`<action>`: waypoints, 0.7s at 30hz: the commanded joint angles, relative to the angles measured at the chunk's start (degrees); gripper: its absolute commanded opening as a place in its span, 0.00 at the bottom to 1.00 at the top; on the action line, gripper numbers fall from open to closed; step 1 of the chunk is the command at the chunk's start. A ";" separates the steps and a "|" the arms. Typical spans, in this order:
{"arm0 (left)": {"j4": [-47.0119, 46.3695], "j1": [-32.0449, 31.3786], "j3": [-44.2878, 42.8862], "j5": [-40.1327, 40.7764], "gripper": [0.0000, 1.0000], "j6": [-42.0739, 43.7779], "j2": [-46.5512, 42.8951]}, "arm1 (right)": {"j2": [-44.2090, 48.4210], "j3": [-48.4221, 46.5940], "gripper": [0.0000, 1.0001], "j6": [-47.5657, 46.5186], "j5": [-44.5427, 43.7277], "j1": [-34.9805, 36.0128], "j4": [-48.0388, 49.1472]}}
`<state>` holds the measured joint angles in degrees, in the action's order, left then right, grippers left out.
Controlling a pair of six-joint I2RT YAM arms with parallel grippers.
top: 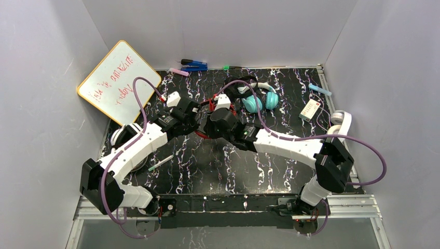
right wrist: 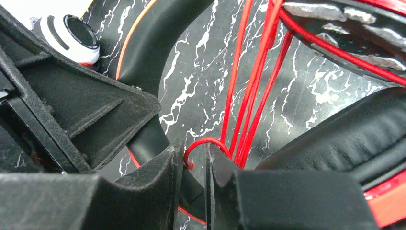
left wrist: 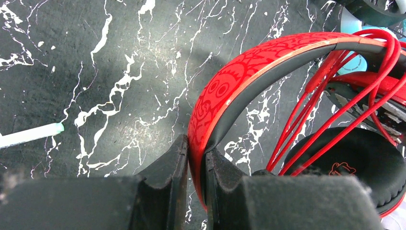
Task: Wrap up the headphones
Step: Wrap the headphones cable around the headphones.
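Observation:
The red headphones [top: 203, 135] are held up above mid-table between both grippers. My left gripper [left wrist: 196, 148] is shut on their red patterned headband [left wrist: 249, 72], with a black ear pad [left wrist: 354, 158] to its right. Red cord strands [left wrist: 335, 96] run across the band. My right gripper [right wrist: 194, 158] is nearly closed on a looped end of the red cord [right wrist: 206, 141], with the band passing below. From above, the left gripper [top: 200, 111] and right gripper [top: 211, 124] almost touch. The teal headphones [top: 262, 98], small black ones [top: 244, 85], white ones [top: 340, 122] and white-and-black ones [top: 122, 137] lie around.
A whiteboard [top: 118, 80] leans at the back left. Markers and a blue tool [top: 194, 65] lie along the back wall. A white box [top: 310, 110] sits at the right. A white marker [top: 161, 162] lies near the left arm and also shows in the left wrist view [left wrist: 28, 135].

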<state>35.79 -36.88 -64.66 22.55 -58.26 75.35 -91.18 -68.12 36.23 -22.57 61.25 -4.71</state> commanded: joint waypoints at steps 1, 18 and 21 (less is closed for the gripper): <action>-4.26 -0.38 -1.32 -0.63 0.00 -1.86 -1.77 | 1.27 -2.64 0.32 2.99 4.93 -0.03 -5.19; -3.49 -0.37 -0.75 2.43 0.00 -3.48 0.40 | 4.56 -7.37 0.41 9.51 10.07 0.00 -16.12; -3.53 -0.34 -0.71 2.13 0.00 -3.33 0.54 | 5.91 -6.80 0.41 8.02 10.70 -0.02 -14.55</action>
<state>35.92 -37.26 -64.53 22.94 -59.59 76.75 -88.90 -74.06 44.88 -14.35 61.14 -19.62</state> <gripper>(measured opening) 0.122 0.410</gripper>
